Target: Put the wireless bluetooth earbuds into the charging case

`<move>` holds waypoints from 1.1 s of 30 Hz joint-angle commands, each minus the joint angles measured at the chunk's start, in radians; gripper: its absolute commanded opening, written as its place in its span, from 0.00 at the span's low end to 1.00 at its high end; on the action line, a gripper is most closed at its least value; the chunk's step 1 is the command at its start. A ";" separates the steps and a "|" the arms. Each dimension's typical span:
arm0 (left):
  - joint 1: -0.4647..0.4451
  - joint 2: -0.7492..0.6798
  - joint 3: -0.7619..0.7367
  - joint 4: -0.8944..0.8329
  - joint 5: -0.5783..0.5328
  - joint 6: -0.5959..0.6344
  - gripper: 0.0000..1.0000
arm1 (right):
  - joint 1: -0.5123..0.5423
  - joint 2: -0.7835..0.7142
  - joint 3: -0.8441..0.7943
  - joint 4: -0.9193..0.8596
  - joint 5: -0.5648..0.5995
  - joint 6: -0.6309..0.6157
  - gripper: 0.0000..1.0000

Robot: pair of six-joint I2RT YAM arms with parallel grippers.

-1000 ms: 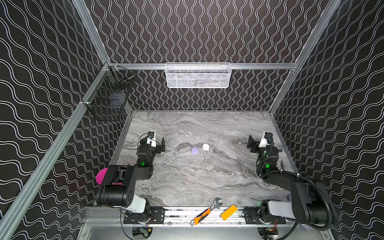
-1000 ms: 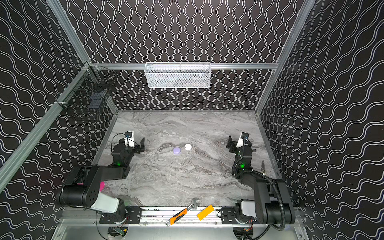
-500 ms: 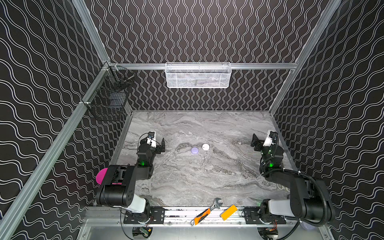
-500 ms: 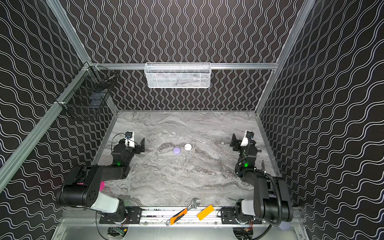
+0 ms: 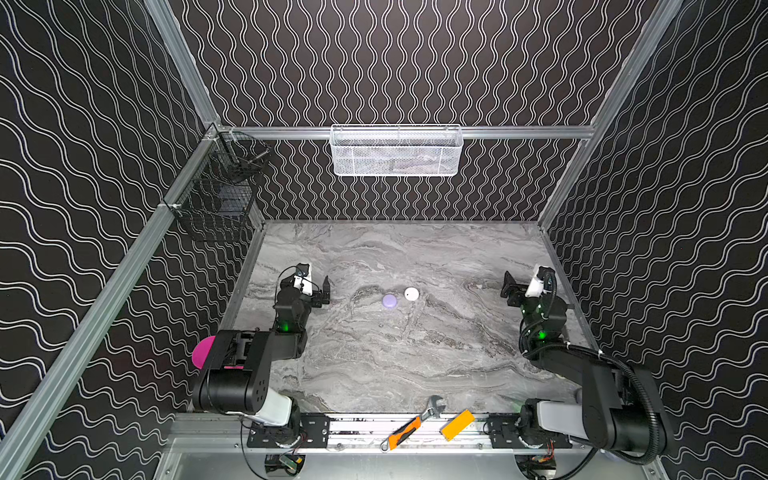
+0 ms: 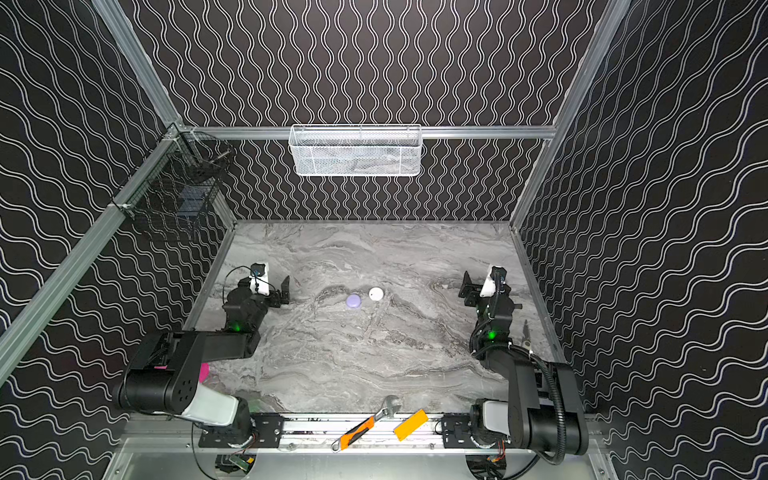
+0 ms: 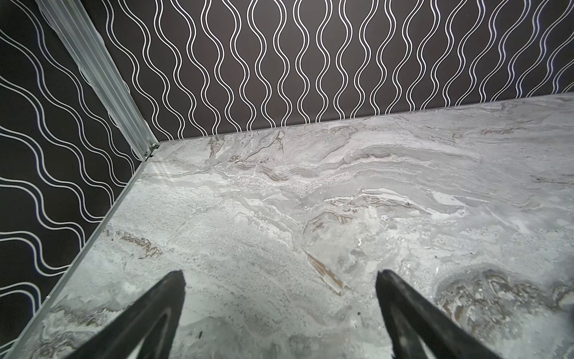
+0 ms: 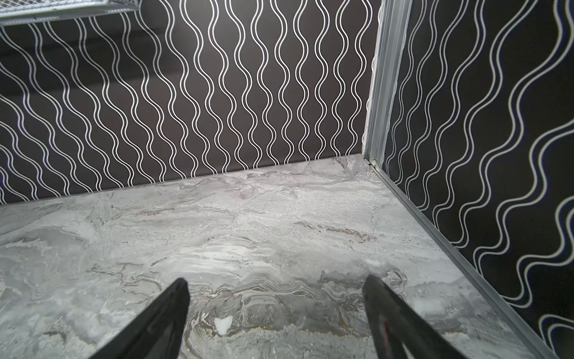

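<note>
Only the right arm has shifted since a second ago, swinging out toward the right wall. Left claw [image 5: 320, 291] sits spread wide and empty at the left side. Mid-table lie a purple round case [image 5: 389, 301] and, just beside it, a white one [image 5: 411, 294], both apparently shut; no loose earbuds visible. Right claw [image 5: 514, 286] gapes wide, empty. Whether earbuds are already inside cannot be told.

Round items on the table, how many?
2. A purple one mid-table and a white one just right of it, apart, seen in both top views. Neither wrist view shows them; anything smaller can't be made out.
</note>
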State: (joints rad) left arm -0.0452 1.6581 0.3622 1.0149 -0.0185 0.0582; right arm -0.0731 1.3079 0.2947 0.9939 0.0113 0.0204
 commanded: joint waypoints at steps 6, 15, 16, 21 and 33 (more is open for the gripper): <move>0.002 0.003 0.009 0.011 0.005 0.012 0.99 | 0.029 -0.032 -0.029 0.054 0.090 -0.032 0.89; 0.002 0.003 0.010 0.009 0.005 0.012 0.99 | 0.064 -0.038 -0.029 0.055 0.057 -0.033 0.90; 0.002 0.003 0.009 0.011 0.005 0.012 0.99 | 0.064 -0.038 -0.028 0.059 0.052 -0.033 0.90; 0.002 0.003 0.009 0.011 0.005 0.012 0.99 | 0.061 -0.011 -0.027 0.106 0.106 -0.032 0.91; 0.002 0.002 0.009 0.011 0.003 0.012 0.99 | 0.035 0.005 -0.019 0.107 0.097 -0.026 0.91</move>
State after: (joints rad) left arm -0.0452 1.6581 0.3622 1.0149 -0.0185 0.0586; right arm -0.0360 1.3125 0.2703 1.0386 0.1207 -0.0078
